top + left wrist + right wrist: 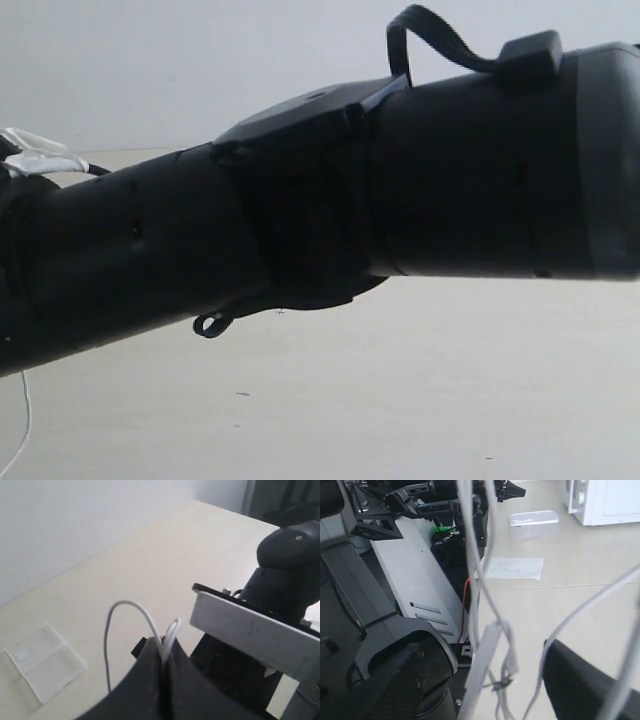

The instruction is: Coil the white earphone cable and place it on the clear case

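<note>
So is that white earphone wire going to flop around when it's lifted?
Probably floppy: the white earphone cable bends into a loop above the left gripper pinching it. Likely very light, being so thin. Its hanging strands could tangle.

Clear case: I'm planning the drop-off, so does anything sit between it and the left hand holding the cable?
Nothing visible does. The left hand pinches the white cable, and only bare table lies between it and the clear case.
</note>
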`<state>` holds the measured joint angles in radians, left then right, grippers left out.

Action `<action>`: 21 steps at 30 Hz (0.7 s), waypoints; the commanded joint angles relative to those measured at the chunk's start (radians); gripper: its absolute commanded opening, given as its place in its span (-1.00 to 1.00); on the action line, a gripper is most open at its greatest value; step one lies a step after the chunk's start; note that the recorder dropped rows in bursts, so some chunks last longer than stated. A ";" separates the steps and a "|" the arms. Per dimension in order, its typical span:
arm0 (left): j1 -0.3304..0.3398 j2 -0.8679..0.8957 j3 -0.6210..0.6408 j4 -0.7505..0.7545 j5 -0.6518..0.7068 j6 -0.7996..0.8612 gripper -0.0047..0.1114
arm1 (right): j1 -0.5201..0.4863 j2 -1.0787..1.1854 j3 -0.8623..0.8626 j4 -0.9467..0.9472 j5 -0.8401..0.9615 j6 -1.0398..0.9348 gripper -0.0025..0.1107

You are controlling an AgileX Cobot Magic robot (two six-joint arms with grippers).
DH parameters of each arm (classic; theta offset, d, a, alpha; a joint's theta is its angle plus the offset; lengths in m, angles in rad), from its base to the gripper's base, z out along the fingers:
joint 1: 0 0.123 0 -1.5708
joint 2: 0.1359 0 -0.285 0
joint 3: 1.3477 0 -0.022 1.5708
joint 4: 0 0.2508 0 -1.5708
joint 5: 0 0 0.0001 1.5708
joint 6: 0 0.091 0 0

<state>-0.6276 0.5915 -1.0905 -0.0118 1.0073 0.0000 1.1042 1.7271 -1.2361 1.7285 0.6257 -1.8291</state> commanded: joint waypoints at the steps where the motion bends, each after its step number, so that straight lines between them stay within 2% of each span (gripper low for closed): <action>1: 0.002 0.032 0.011 0.041 -0.023 -0.129 -0.92 | 0.001 -0.002 -0.008 0.016 -0.094 -0.027 0.19; 2: 0.002 0.032 0.011 0.069 -0.023 -0.174 -0.92 | 0.001 -0.002 -0.008 0.016 -0.115 -0.027 0.19; 4: 0.002 0.030 0.011 0.206 -0.008 -0.359 -0.92 | 0.001 -0.002 -0.008 0.016 -0.232 -0.027 0.31; 6: 0.002 0.030 0.011 0.272 0.015 -0.416 -0.92 | 0.001 -0.002 -0.008 0.016 -0.272 -0.029 0.43; 12: 0.002 0.041 0.011 0.315 0.012 -0.478 -0.92 | 0.001 -0.002 -0.008 0.016 -0.322 -0.057 0.63; 21: 0.002 0.093 0.018 0.315 0.000 -0.499 -0.92 | 0.001 -0.002 -0.008 0.016 -0.370 -0.053 0.64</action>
<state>-0.6276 0.6657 -1.0748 0.2948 1.0214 -0.4887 1.1042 1.7271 -1.2361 1.7385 0.2688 -1.8758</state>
